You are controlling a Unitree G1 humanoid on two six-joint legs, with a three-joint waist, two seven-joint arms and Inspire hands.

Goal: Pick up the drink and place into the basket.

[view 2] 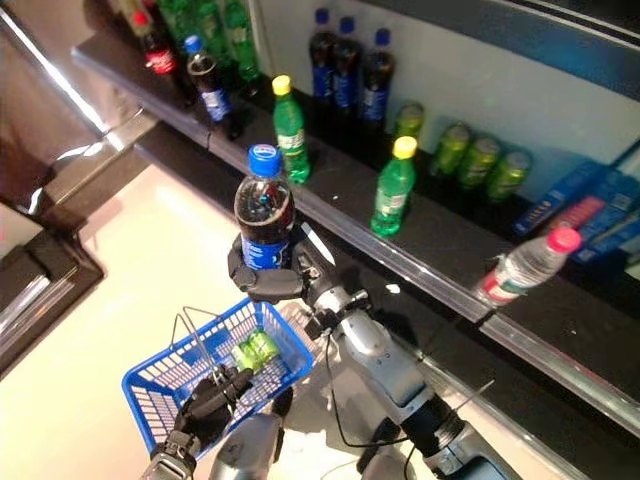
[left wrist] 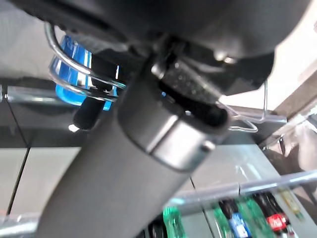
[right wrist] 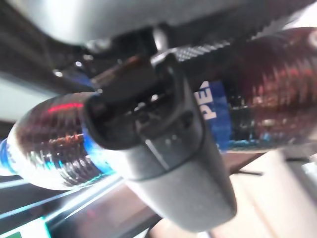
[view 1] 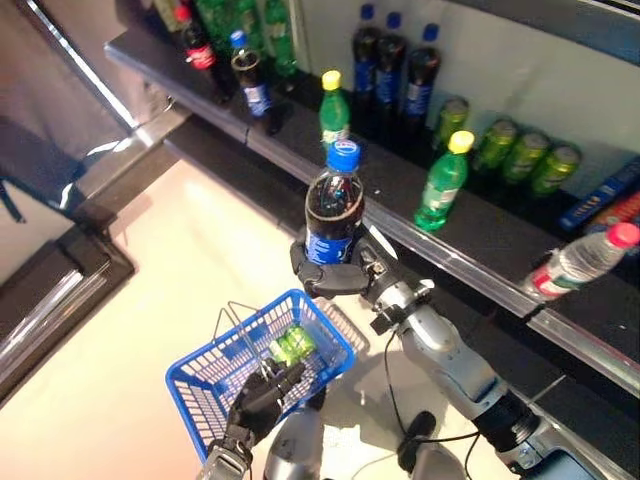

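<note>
A: Where do we have the drink?

B: Our right hand (view 1: 335, 277) is wrapped round the lower half of a dark cola bottle (view 1: 333, 205) with a blue cap, upright in the air between the shelf (view 1: 470, 240) and the blue wire basket (view 1: 215, 385).

A: And our left hand (view 1: 262, 395)?

B: It clasps the basket's wire handles, as far as we can tell. Green cans (view 1: 292, 344) lie inside; green bottles (view 1: 443, 181) stand on the shelf.
</note>
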